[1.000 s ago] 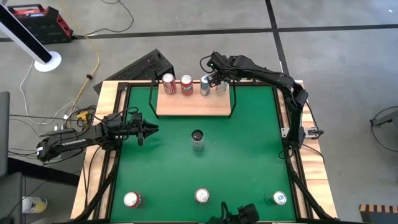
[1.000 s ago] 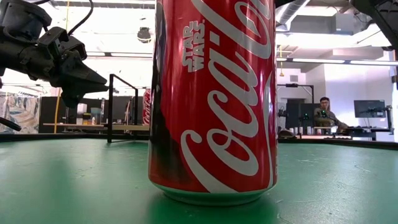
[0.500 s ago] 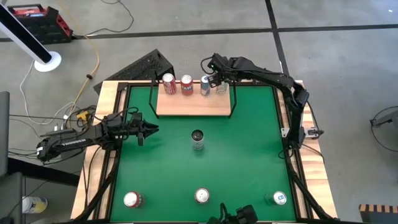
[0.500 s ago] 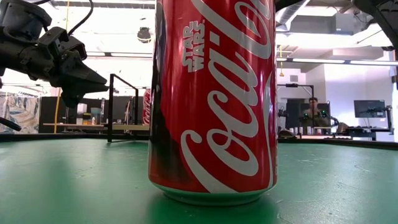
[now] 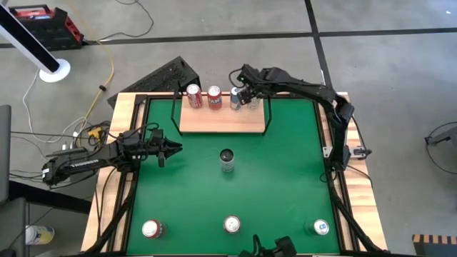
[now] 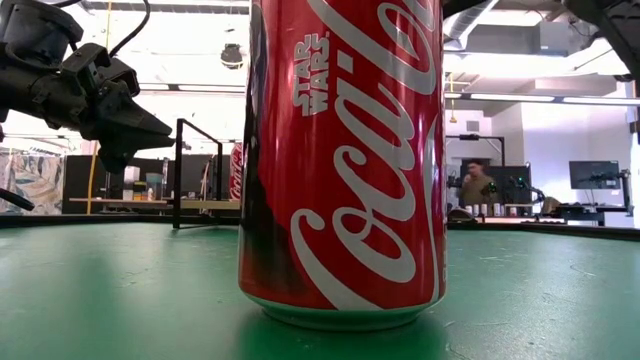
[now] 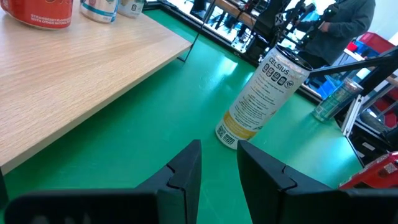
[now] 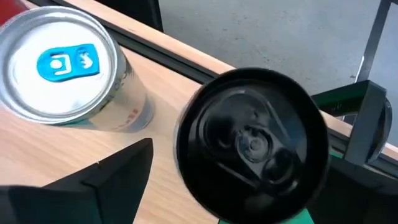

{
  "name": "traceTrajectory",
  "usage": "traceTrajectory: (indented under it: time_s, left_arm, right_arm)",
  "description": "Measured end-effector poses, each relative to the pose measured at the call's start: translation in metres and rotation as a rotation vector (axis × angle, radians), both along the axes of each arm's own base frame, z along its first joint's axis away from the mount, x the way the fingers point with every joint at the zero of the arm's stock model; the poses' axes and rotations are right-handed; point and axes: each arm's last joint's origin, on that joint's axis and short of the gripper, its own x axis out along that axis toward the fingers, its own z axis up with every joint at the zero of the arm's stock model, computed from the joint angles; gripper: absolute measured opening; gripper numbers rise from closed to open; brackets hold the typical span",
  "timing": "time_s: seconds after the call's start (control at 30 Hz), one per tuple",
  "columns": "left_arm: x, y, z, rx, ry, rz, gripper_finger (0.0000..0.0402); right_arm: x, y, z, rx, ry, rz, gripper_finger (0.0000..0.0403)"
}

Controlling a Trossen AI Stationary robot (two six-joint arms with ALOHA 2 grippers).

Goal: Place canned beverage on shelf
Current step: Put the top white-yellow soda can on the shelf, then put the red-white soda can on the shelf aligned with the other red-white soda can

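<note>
The black-topped can (image 8: pixel 252 146) stands on the shelf (image 5: pixel 223 121), at the shelf's back right end, between the fingers (image 8: pixel 112 168) of the right gripper (image 5: pixel 246 94). One finger shows on each side of the can in the right wrist view, spread about as wide as the can; whether they press on it cannot be told. Just beside the can, outside one finger, stands a silver can (image 8: pixel 65 71) with a blue tab, also on the board. Farther along the shelf's back edge from the fingers stand two red cans (image 5: pixel 203 97), side by side.

The left gripper (image 5: pixel 168 149) hovers over the green table (image 5: pixel 285 178) near its left edge, in front of the shelf. Its fingers (image 7: pixel 186 171) are close together with a narrow gap, holding nothing. Ahead of those fingertips, apart from them, a Celsius can (image 7: pixel 261 99) stands upright on the table at mid-table, in front of the shelf.

Along the table's front edge, well away from both grippers, stand three more cans: a red one (image 5: pixel 151 229) at the left, a Coca-Cola can (image 6: pixel 340 160) in the middle, and a blue-tabbed one (image 5: pixel 320 227) at the right.

A person (image 6: pixel 478 186) sits in the room beyond the table.
</note>
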Motion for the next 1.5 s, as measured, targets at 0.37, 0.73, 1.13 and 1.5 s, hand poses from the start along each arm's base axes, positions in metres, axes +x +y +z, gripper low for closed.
traceTrajectory:
  time_s: [0.37,0.73,1.13,1.5]
  left_arm:
    - [0.0,0.0,0.0,0.0,0.0,0.0,0.0088]
    - [0.0,0.0,0.0,0.0,0.0,0.0,0.0088]
    - [0.0,0.0,0.0,0.0,0.0,0.0,0.0088]
    - [0.0,0.0,0.0,0.0,0.0,0.0,0.0088]
  right_arm:
    - [-0.002,0.003,0.018,-0.019,0.004,0.029,0.0374]
    - [-0.006,0.01,0.08,-0.115,-0.042,0.122,0.0375]
    - [-0.013,0.115,0.145,-0.114,-0.013,0.53,0.0376]
    - [-0.044,0.25,0.181,-0.059,-0.211,0.877,0.0376]
